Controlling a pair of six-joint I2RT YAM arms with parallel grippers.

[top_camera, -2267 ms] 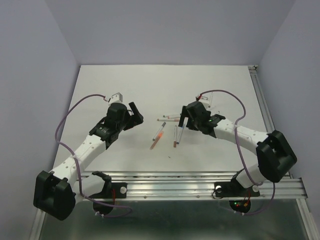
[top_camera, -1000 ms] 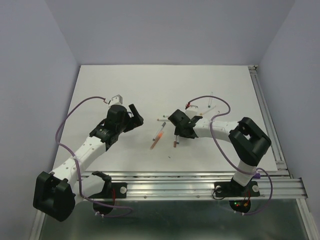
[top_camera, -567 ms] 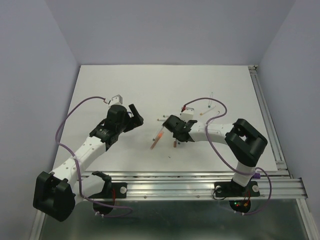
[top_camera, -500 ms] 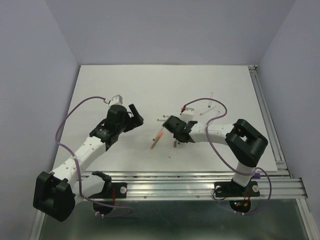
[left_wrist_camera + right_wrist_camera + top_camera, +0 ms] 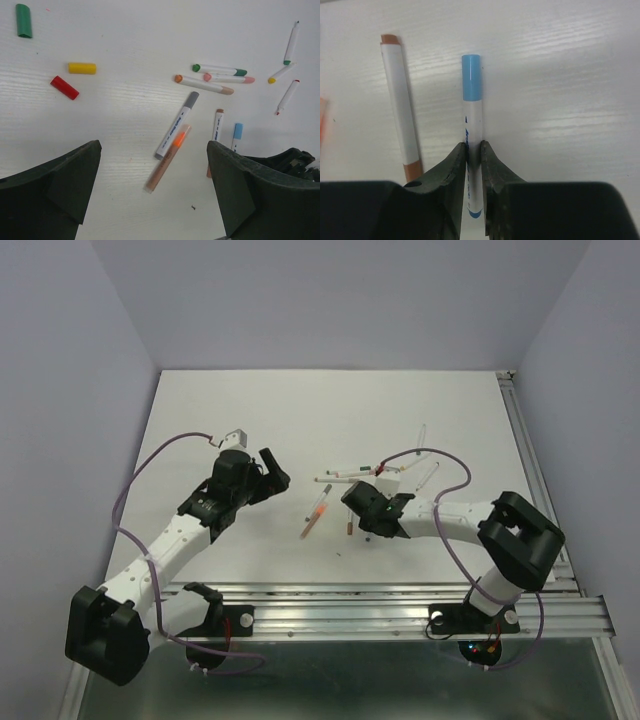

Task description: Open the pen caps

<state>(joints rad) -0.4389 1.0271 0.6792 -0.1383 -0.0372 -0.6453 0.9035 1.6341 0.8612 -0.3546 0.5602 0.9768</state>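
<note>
My right gripper (image 5: 473, 148) is shut on the white barrel of a pen lying on the table, whose light blue cap (image 5: 471, 77) points away from the fingers. In the top view this gripper (image 5: 366, 516) sits low over the pens and hides that pen. A brown-tipped pen (image 5: 400, 110) lies just left of it. My left gripper (image 5: 152, 150) hangs open above the table with nothing between its fingers, left of the pens in the top view (image 5: 270, 472). Loose green (image 5: 23, 20), yellow (image 5: 82, 68) and red (image 5: 64, 87) pen caps lie apart from the pens.
A grey-capped pen (image 5: 176, 125) and an orange pen (image 5: 167, 159) lie side by side at mid-table, the orange pen (image 5: 316, 515) left of my right gripper. Several more pens (image 5: 220, 70) lie scattered behind. A metal rail (image 5: 400, 602) runs along the near table edge.
My right gripper's jaws have closed on the blue-capped pen, and the right arm's elbow has swung outward to the right. The left arm has stayed still.
</note>
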